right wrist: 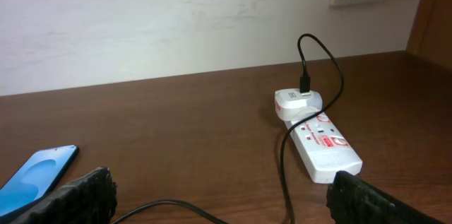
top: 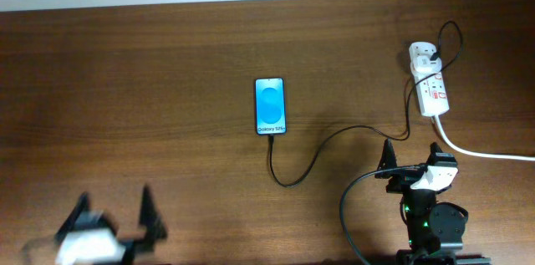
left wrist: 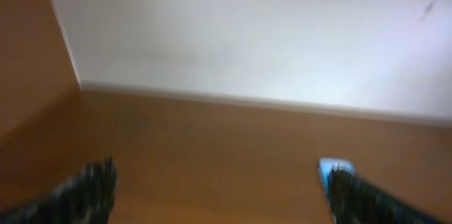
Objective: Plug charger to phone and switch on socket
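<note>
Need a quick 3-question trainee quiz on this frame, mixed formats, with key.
1. True or false: the right gripper is holding the charger.
2. Which is nearest the socket? A) left gripper B) right gripper C) phone
3. Fill in: both grippers' jaws stand ____.
Key: 1 false; 2 B; 3 open.

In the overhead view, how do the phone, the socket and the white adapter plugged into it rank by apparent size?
1 and 2, tied: socket and phone look much alike; I would not rank them.
3: white adapter, clearly smallest.
</note>
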Robot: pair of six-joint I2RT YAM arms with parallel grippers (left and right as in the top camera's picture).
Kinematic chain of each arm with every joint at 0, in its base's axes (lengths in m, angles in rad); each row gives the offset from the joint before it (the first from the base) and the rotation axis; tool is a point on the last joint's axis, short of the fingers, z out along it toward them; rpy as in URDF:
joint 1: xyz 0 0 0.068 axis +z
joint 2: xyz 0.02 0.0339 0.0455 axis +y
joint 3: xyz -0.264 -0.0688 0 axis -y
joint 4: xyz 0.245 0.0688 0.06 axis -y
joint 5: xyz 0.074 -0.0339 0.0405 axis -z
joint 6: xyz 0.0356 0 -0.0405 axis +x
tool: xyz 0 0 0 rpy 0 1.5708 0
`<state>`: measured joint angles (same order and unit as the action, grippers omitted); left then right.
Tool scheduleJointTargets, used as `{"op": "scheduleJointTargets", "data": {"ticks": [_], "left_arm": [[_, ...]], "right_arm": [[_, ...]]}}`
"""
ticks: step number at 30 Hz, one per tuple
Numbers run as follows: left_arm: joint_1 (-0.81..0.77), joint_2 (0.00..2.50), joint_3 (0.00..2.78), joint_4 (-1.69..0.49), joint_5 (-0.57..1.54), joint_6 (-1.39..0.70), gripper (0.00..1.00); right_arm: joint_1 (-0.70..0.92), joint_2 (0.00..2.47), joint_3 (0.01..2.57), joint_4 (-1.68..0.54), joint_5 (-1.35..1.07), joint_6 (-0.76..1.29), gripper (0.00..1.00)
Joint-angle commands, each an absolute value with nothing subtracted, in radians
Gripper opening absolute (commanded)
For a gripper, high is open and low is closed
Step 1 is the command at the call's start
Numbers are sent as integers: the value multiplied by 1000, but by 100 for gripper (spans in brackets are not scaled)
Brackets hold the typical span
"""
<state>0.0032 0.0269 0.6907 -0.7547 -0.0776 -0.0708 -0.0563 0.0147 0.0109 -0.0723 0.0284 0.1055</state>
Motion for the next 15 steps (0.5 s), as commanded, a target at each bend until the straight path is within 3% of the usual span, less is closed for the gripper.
{"op": "scheduleJointTargets", "data": {"ticks": [1,7,15], "left_arm": [[5,6,416,-519,-59,-50,100],[5,6,70,-104,-43,31,99],[5,6,8,-80,-40,185,99]], "right_arm": [[-59,6,6,-80,31,112,99],[-59,6,6,-80,31,112,98],[-59,6,6,-80,31,112,98]]}}
